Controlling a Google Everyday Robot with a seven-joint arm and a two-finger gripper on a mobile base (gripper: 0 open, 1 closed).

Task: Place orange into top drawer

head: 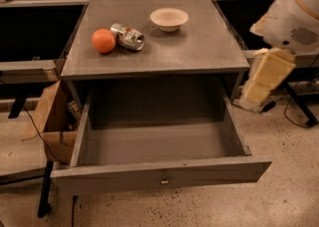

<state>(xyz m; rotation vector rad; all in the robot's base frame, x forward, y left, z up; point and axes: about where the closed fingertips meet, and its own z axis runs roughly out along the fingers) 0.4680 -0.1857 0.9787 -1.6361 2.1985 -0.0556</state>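
The orange lies on the top of the grey cabinet, at its left side, touching a crushed silver can. The top drawer is pulled fully open below, and its inside shows nothing in it. A small metal knob sits at the centre of its front panel. My arm shows as white and cream links at the right, beside the cabinet's right edge. My gripper is in view, far from the orange.
A pale bowl stands at the back middle of the cabinet top. A cardboard box and a black stand leg are left of the drawer. Dark shelving runs behind both sides. The floor is speckled.
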